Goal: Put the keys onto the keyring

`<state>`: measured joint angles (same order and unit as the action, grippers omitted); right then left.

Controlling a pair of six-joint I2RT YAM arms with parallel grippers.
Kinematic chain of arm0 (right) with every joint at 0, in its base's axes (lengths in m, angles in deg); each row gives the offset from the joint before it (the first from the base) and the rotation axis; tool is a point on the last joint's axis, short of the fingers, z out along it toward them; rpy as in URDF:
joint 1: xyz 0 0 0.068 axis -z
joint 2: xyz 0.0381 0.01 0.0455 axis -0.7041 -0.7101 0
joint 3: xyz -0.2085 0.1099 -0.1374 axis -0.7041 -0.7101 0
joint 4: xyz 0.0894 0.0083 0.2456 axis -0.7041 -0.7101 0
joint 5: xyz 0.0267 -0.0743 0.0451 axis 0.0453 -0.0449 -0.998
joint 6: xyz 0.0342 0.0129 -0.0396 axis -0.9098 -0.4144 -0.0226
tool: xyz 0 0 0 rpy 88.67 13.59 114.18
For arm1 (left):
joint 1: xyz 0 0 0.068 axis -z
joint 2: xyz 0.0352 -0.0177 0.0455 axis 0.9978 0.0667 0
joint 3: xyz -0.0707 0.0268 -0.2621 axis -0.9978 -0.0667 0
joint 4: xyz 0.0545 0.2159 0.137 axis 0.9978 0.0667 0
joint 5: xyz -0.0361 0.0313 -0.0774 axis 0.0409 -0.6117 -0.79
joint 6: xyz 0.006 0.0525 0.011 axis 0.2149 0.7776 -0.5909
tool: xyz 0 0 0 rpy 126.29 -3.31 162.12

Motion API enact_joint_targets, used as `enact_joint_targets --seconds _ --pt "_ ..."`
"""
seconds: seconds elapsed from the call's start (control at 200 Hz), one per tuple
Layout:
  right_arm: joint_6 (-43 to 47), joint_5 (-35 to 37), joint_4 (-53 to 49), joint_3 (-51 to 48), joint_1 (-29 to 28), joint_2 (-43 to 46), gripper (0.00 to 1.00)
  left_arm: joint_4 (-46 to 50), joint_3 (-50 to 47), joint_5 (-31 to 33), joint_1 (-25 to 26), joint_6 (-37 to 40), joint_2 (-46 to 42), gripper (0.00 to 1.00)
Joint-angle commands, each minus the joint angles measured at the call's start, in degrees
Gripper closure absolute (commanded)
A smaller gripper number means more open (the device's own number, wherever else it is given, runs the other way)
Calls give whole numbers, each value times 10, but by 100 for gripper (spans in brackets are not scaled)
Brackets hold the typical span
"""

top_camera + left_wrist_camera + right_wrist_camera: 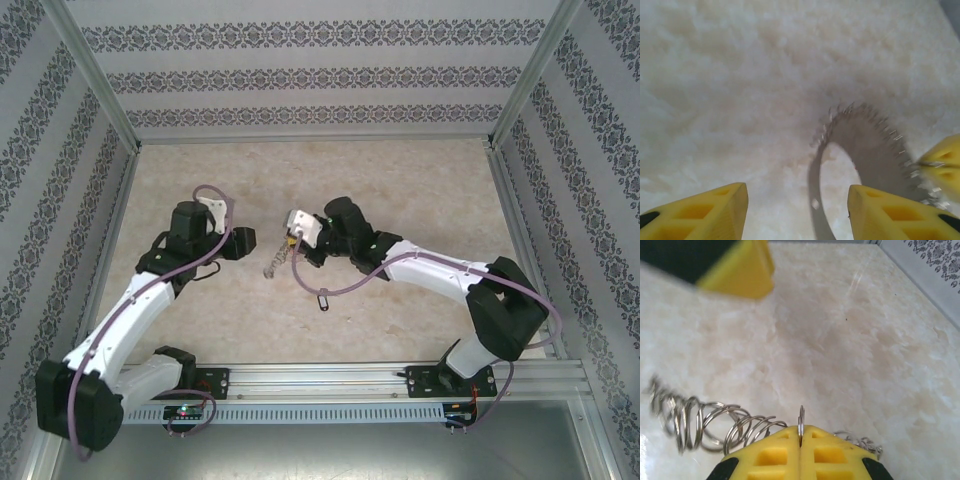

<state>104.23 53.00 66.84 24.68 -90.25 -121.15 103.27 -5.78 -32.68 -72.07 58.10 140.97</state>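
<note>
The keyring, a long silvery wire coil, hangs just above the table between the two grippers. My right gripper is shut on one thin turn of the keyring, and more of its turns fan out to the left. My left gripper stands open and empty just left of the keyring, which looks blurred. On the table in front of the right gripper lies a key with a dark tag. The red-tagged key is hidden.
The marble-patterned tabletop is walled by patterned panels with aluminium posts. A left finger shows at the top left of the right wrist view. A right finger shows at the right edge of the left wrist view.
</note>
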Motion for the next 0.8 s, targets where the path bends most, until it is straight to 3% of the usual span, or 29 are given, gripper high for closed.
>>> enact_joint_targets --seconds 0.0,0.065,0.13,0.235,0.315,0.41,0.495,0.644,0.794 --pt "125 103 -4 8 -40 -13 100 -44 -25 31 -7 47 -39 46" --pt "146 110 8 -2 -51 -13 100 -69 -41 11 -7 64 -58 46" --pt "148 71 5 -11 -49 -7 100 -100 -58 -39 -7 97 -69 46" --pt "110 -59 -2 -22 -19 6 100 -145 -87 -172 -6 188 -75 48" --pt "69 -219 -1 -22 18 6 100 -156 -97 -236 -6 234 -72 51" --pt "28 -318 4 -21 49 -4 100 -145 -96 -305 -5 285 -58 56" --pt "28 -338 5 -23 58 -6 100 -113 -84 -353 0 338 -33 59" --pt "49 -356 -3 -23 71 -6 100 -87 -69 -369 24 396 12 65" --pt "63 -365 -10 -26 78 -4 100 -153 -90 -350 41 401 37 66"
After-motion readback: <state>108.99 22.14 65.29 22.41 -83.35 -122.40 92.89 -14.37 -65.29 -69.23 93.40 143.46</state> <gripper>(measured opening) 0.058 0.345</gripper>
